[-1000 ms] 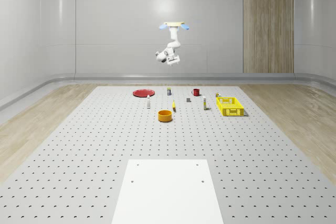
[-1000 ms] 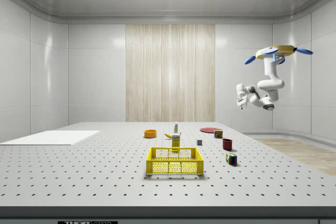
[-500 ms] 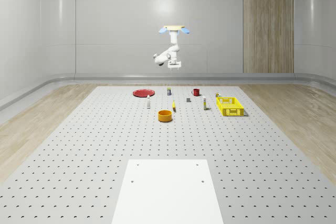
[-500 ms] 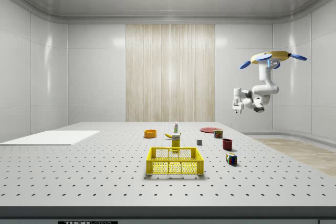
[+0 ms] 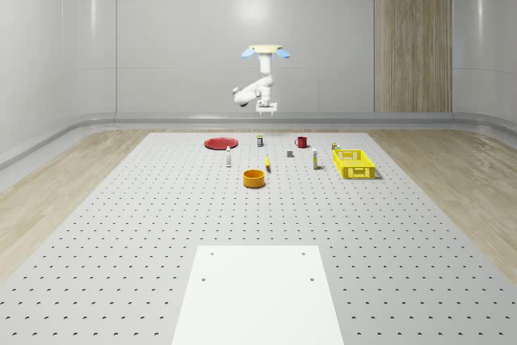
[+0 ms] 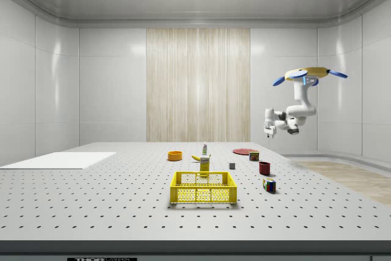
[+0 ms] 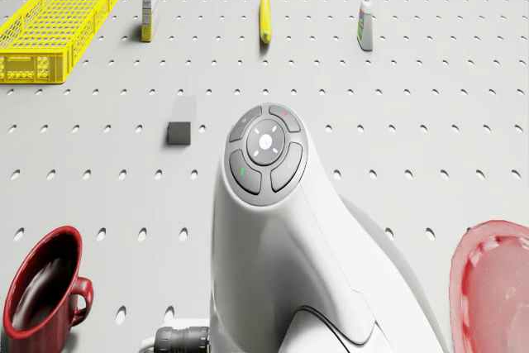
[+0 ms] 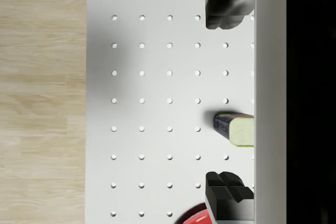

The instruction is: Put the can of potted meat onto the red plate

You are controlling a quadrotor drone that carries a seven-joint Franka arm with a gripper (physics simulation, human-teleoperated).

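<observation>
Red plate lies at the table's far end, toward the whole-scene view's left; just right of it stands the can. White drone hovers above the can, its gripper hanging well above it, jaws open, empty.
</observation>
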